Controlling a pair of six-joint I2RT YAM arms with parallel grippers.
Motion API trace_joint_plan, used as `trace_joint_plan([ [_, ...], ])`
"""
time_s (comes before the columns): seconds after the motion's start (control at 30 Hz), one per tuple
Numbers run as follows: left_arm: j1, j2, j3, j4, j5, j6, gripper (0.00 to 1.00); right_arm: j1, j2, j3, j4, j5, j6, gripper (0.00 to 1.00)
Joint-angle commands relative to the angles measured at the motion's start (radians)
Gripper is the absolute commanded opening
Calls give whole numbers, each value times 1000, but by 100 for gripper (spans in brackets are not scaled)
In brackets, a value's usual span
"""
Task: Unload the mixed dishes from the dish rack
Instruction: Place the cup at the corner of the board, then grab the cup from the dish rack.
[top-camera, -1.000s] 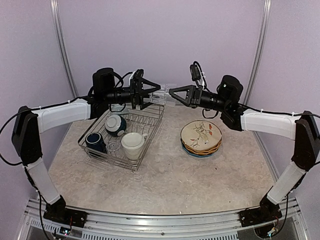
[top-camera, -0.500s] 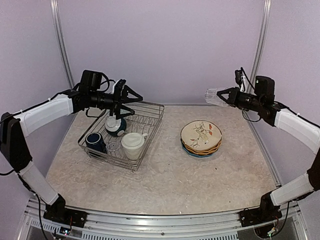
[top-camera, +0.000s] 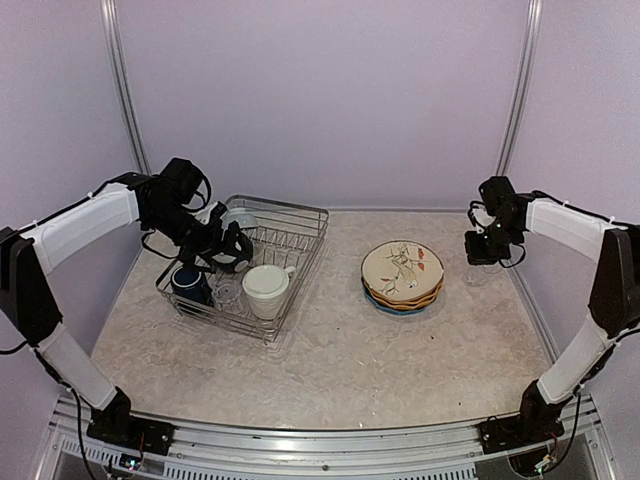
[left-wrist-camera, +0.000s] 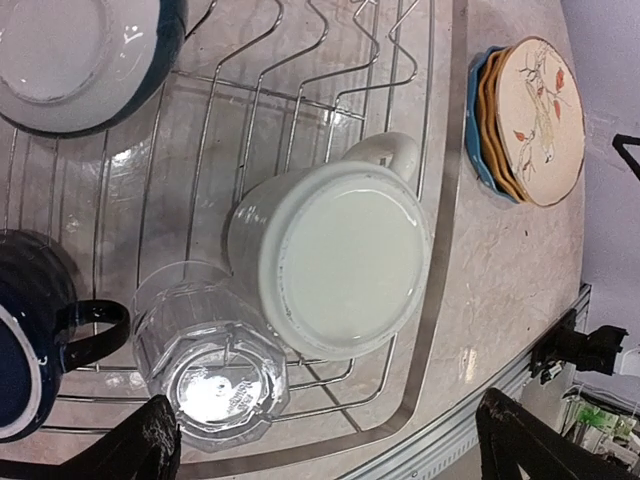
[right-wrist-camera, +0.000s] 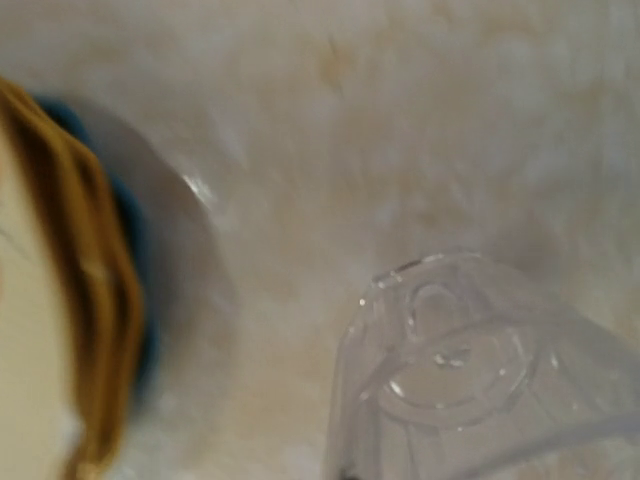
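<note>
Two states: left hand (top-camera: 225, 245) gapes wide over dish rack (top-camera: 300, 225), right hand (top-camera: 480, 250) pinches clear glass (right-wrist-camera: 470, 370).

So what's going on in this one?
Two arms are emptying the dish rack. The right gripper is shut on a clear glass, low over the table just right of the plate stack. The left gripper hangs open above the rack, which holds a cream mug, a second glass, a navy mug and a teal bowl.
</note>
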Motion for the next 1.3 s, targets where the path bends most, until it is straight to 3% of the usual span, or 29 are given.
trace_joint_plan([
  [0.0,-4,0,34,-130,-86,63,99,-27,52,20,-67,41,-41,0],
  [0.3,-84,54,50,-155,-123,70,99,-58,118,0,2,6,-51,2],
  [0.53,-94,101,49,-171,-276,69,99,-58,118,-3,4,11,-61,23],
  [0.77,-111,129,43,-178,-274,73,98,-59,55,3,-9,-1,-64,58],
  [0.9,-116,148,31,-190,-280,74,95,-56,-3,23,-20,-7,-75,70],
  [1.27,-123,222,55,-193,-329,84,77,-40,-178,69,-11,-26,-85,75],
])
